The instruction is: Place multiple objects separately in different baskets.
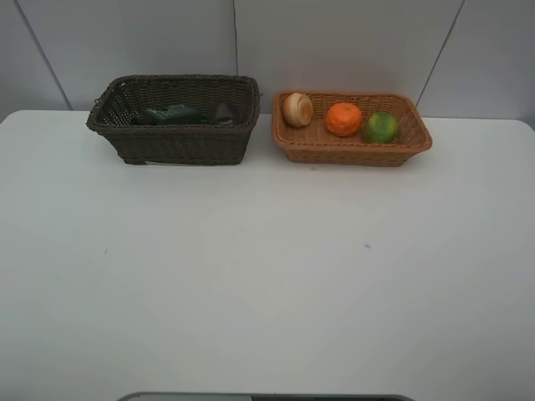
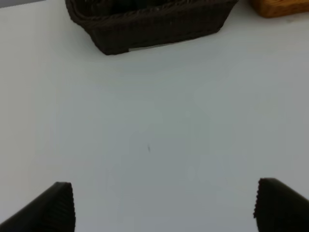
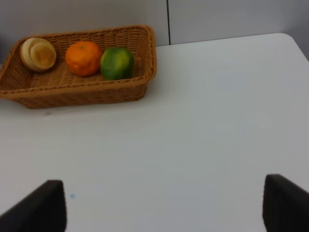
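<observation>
High view: the white counter [image 1: 267, 276] is bare across its middle and lower part. At upper left stands the dark basket [image 1: 175, 142], with a dark green bottle [image 1: 171, 114] lying on its side within, its long axis running left to right; a second dark item beside it is too dim to name. At upper right, just beside the dark one but apart from it, stands the tan basket [image 1: 351, 149]. It holds, left to right, a pale tan round item [image 1: 297, 109], an orange [image 1: 343, 119] and a green fruit [image 1: 381, 127]. Neither arm shows in this view.

Left wrist view: the left gripper [image 2: 164, 205] hangs over bare counter, its fingers [image 2: 53, 210] spread wide and holding nothing. The dark basket [image 2: 154, 26] lies straight ahead at the top of the frame, well apart from the fingertips.

Right wrist view: the right gripper [image 3: 164, 208] likewise sits over bare counter, fingers [image 3: 41, 208] well parted and empty. The tan basket [image 3: 79, 92] is at upper left of the frame, ahead and off to one side, well clear.

Judgement: no loose item remains in sight on the counter, so sorting appears complete or nearly so. Each arm is the nearer one to its own basket.
</observation>
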Controlling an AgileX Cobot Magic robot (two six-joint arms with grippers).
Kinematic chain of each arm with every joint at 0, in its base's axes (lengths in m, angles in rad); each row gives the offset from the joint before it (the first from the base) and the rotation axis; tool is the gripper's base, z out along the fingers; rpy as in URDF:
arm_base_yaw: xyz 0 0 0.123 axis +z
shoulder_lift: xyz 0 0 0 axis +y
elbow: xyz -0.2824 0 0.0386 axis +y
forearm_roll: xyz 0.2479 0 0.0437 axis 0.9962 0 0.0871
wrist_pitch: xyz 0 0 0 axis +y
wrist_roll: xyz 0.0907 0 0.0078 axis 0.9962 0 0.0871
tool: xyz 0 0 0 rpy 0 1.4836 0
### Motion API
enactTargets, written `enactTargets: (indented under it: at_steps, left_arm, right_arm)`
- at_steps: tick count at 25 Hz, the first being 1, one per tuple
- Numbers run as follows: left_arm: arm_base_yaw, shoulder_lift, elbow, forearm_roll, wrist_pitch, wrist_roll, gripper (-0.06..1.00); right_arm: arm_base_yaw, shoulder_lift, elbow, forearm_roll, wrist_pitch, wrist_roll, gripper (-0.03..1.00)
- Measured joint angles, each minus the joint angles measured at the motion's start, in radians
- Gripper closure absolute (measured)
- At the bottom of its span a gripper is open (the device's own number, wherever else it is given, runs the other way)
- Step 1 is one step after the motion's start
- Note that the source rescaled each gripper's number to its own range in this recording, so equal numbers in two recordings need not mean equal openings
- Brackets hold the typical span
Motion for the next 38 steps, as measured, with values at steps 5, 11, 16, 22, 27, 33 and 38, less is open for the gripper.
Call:
enactTargets:
  at_steps: [5,11,16,22,27,33,38]
  left_arm:
    - [0.000,-0.163,0.134,0.064,0.007,-0.096,-0.06]
    - [0.000,-0.251,0.192,0.151,0.002,-0.172,-0.06]
    - [0.000,-0.268,0.213,0.179,-0.039,-0.181,-0.06]
    - [0.000,-0.278,0.213,0.176,-0.040,-0.181,-0.06]
    - [0.000,-0.287,0.213,0.138,-0.041,-0.181,-0.06]
    - [0.000,-0.287,0.213,0.131,-0.042,-0.181,-0.06]
    - [0.000,-0.287,0.213,0.131,-0.042,-0.181,-0.06]
  right_arm:
    - [0.000,0.000,0.000,0.000,0.000,0.000,0.21]
    - [0.000,0.000,0.000,0.000,0.000,0.000,0.21]
    - [0.000,0.000,0.000,0.000,0.000,0.000,0.21]
    - [0.000,0.000,0.000,0.000,0.000,0.000,0.21]
    - [0.000,0.000,0.000,0.000,0.000,0.000,0.21]
    - [0.000,0.000,0.000,0.000,0.000,0.000,0.21]
    - [0.000,0.000,0.000,0.000,0.000,0.000,0.21]
